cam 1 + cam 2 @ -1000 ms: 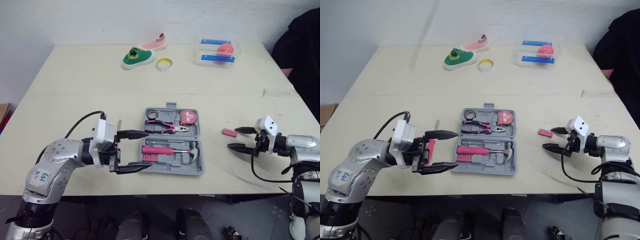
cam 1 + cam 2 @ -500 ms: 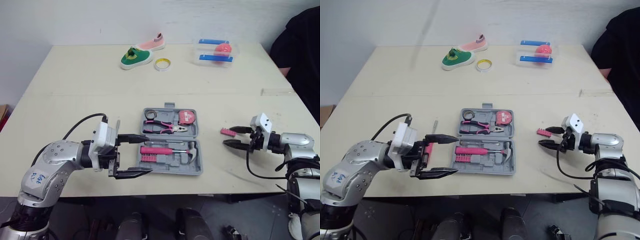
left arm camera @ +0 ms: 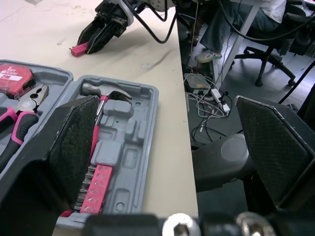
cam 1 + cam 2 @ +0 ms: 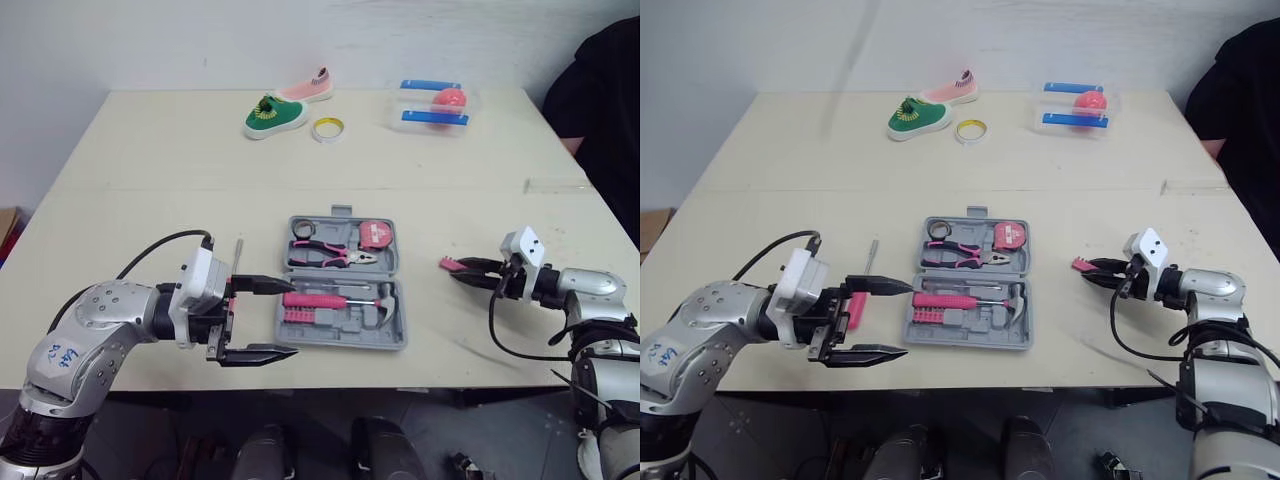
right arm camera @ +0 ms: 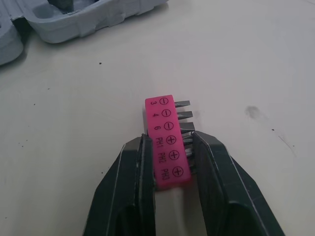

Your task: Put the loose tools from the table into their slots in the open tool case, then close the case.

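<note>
Right wrist view settles the grasp: the right gripper (image 5: 170,140) has its fingers pinching one end of the pink bit holder (image 5: 165,115), one pad on each long side. The holder is low over the counter (image 4: 150,180), to the right of the tool case (image 4: 398,335) and apart from it. Whether it is lifted clear or touches the surface I cannot tell.

Its long axis runs roughly left to right, in line with the fingers, and its free end points left toward the case. The bits stick out sideways from one long edge.

By my judgement the task is well along. The pliers (image 4: 330,255) and tape measure (image 4: 375,235) fill the far half of the case. The screwdriver (image 4: 315,299), hammer (image 4: 385,300) and another bit strip (image 4: 295,316) sit in the near half.

Left to do: seat the held holder, deal with a pink-handled screwdriver lying just left of the case, then fold the case shut.

The left gripper (image 4: 288,318) hovers at the case's near-left corner, fingers spread wide and empty.
</note>
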